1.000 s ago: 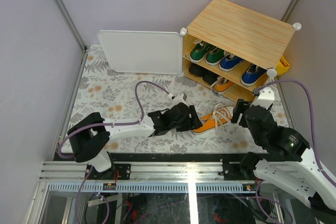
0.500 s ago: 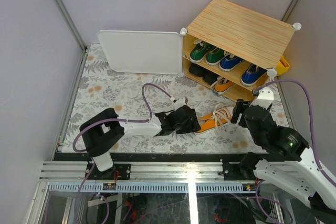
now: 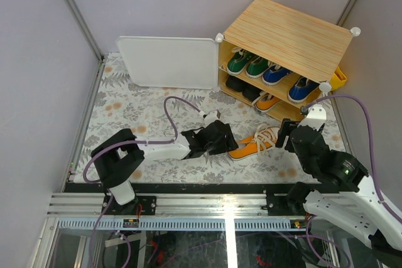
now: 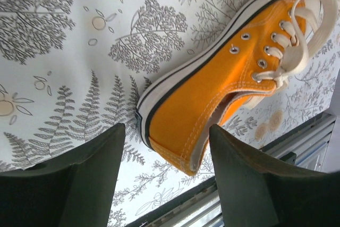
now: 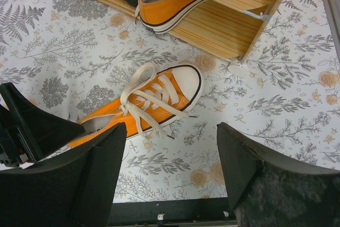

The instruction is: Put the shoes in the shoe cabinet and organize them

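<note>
One orange sneaker with white laces lies loose on the floral mat, its toe toward the shoe cabinet. My left gripper is open at its heel. In the left wrist view the heel sits between the dark fingers with a gap on each side. My right gripper hangs open just right of the toe. In the right wrist view the orange sneaker lies ahead of the right gripper. The cabinet holds green, blue, black and one orange shoe.
The cabinet's white door panel stands open to the left of the shelves. A yellow object sticks out behind the cabinet's right side. Grey walls close in the mat on both sides. The black rail runs along the near edge.
The left arm's elbow swung right and the gripper shifted slightly at the sneaker's heel. The sneaker and the right arm stayed put.
</note>
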Available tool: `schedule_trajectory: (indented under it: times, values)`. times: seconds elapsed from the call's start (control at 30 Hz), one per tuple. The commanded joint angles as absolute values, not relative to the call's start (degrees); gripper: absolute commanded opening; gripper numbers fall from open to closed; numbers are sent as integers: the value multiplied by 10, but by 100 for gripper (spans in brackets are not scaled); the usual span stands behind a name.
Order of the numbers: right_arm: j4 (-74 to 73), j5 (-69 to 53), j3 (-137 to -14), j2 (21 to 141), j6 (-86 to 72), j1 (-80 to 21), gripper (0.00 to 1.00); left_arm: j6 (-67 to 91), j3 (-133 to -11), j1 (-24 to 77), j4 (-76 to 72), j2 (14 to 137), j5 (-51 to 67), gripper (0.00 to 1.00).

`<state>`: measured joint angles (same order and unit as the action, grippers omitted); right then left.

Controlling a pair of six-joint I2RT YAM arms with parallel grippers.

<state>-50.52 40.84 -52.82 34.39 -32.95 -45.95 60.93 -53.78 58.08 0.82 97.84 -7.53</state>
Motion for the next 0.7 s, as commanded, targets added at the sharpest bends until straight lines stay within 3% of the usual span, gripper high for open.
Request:
schedule_trajectory:
  times: [0.0,0.53,0.67]
  values:
    - [-486,405,-525,350,-335,-457,75,613,-548,571,-10,976,-87,63]
    - [-485,404,-519,345,-339,-457,75,633,-543,582,-36,1011,-26,46]
    - [-484,405,-516,343,-339,-457,76,638,-536,595,-38,1002,-23,47]
